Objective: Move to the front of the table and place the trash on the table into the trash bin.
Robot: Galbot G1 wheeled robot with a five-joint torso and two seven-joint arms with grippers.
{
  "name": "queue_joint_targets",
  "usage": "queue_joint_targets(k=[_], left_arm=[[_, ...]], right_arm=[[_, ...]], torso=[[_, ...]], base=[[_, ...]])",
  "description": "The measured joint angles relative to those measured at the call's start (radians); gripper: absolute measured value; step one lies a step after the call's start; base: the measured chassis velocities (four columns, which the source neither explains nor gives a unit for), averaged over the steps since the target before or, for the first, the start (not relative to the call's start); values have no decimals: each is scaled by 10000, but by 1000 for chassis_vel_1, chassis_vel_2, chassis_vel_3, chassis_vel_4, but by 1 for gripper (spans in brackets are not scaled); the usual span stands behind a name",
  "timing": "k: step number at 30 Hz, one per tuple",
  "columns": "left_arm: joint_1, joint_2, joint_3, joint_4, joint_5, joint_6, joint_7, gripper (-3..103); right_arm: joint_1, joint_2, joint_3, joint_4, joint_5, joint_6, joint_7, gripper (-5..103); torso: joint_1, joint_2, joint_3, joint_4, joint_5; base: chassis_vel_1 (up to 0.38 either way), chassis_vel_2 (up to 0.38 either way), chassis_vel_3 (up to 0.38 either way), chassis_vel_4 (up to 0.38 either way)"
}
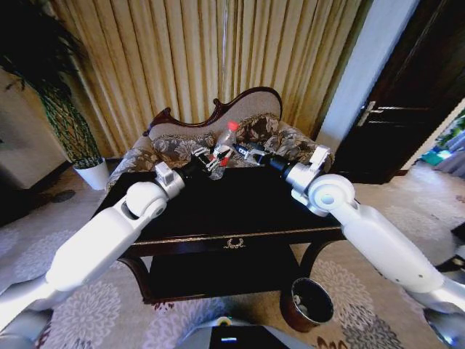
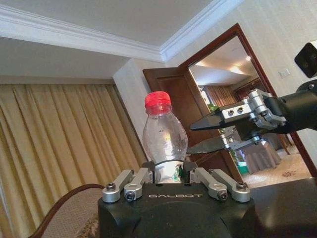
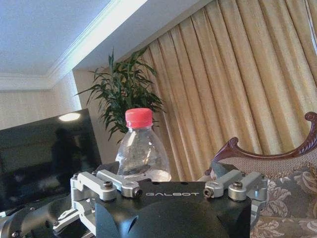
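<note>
The trash here is a clear plastic bottle [image 1: 226, 138] with a red cap and red label, held above the far edge of the dark table [image 1: 232, 236]. My left gripper [image 1: 213, 160] is shut on the bottle's lower part; in the left wrist view the bottle [image 2: 165, 136] rises upright from between its fingers. My right gripper [image 1: 243, 153] is just to the right of the bottle, and its fingers [image 2: 218, 119] stand open with nothing between them. In the right wrist view the bottle [image 3: 141, 153] stands close beyond that gripper. The reddish-brown trash bin [image 1: 307, 304] stands on the floor by the table's front right leg.
A floral sofa [image 1: 269, 131] with a carved wood back stands right behind the table. A white plant pot [image 1: 93, 173] is at the back left, and a dark door [image 1: 407, 109] at the right. Patterned carpet surrounds the table.
</note>
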Motion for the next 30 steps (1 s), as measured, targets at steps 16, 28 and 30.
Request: queue_joint_targets(k=[16, 28, 30], left_arm=[[-355, -242, 519, 185, 14, 11, 16, 28], [-781, -314, 1050, 53, -80, 129, -73, 28], [-815, -339, 1095, 50, -81, 150, -81, 28]], right_arm=[[-119, -98, 85, 265, 180, -3, 1, 100], [-109, -33, -93, 280, 149, -14, 0, 100], [-112, -41, -93, 282, 148, -14, 0, 100]], torso=[[0, 0, 0, 0, 0], [0, 0, 0, 0, 0], [0, 0, 0, 0, 0]], base=[[0, 0, 0, 0], [0, 0, 0, 0], [0, 0, 0, 0]])
